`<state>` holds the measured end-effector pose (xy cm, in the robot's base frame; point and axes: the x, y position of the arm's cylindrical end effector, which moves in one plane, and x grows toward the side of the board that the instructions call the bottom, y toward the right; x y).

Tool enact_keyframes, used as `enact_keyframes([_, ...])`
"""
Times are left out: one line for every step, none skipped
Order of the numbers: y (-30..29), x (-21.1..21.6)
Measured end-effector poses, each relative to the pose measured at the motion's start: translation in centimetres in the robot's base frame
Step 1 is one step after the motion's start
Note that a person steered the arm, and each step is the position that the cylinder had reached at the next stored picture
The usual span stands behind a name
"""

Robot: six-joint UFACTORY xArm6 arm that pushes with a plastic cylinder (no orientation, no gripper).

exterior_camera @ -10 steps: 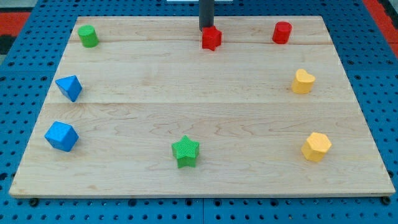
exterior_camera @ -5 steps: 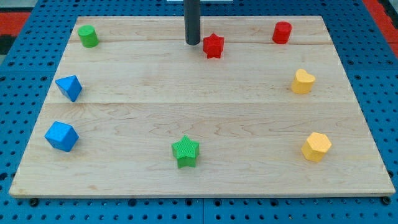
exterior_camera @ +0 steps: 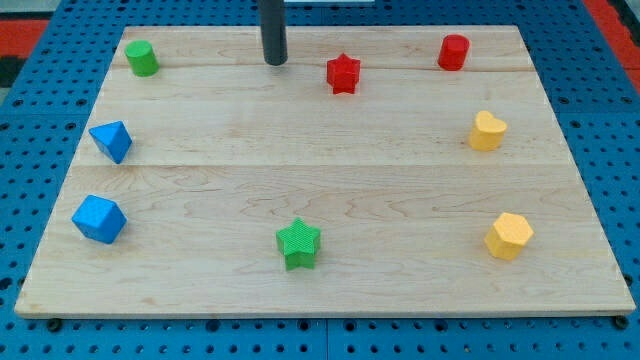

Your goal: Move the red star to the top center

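The red star (exterior_camera: 343,73) lies near the view's top, slightly right of the board's centre line. My tip (exterior_camera: 275,62) is to its left, apart from it by a clear gap, with the dark rod rising out of the view's top edge. Nothing touches the star.
A green cylinder (exterior_camera: 142,58) sits at top left and a red cylinder (exterior_camera: 453,52) at top right. Two blue blocks (exterior_camera: 111,141) (exterior_camera: 99,219) lie at the left. A green star (exterior_camera: 298,243) is at bottom centre. A yellow heart (exterior_camera: 487,131) and a yellow hexagon (exterior_camera: 509,236) lie at the right.
My tip has moved left, from just above the red star to well left of it. The star shifted slightly down early on and now lies still.
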<state>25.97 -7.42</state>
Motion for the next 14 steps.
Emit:
enact_keyframes([-3.7,0.0])
enact_keyframes([-4.7,1.8])
enact_keyframes([-0.4,4.2])
enact_keyframes([3.2,4.3])
enact_keyframes([8.7,6.3])
enact_keyframes([11.2,8.4])
enact_keyframes([10.4,6.4])
enact_keyframes([8.6,2.5])
enact_keyframes([9.6,2.5])
enact_keyframes([9.6,1.5])
enact_keyframes([9.6,1.3])
enact_keyframes([9.6,1.3])
enact_keyframes([9.9,1.2])
enact_keyframes([9.9,1.2])
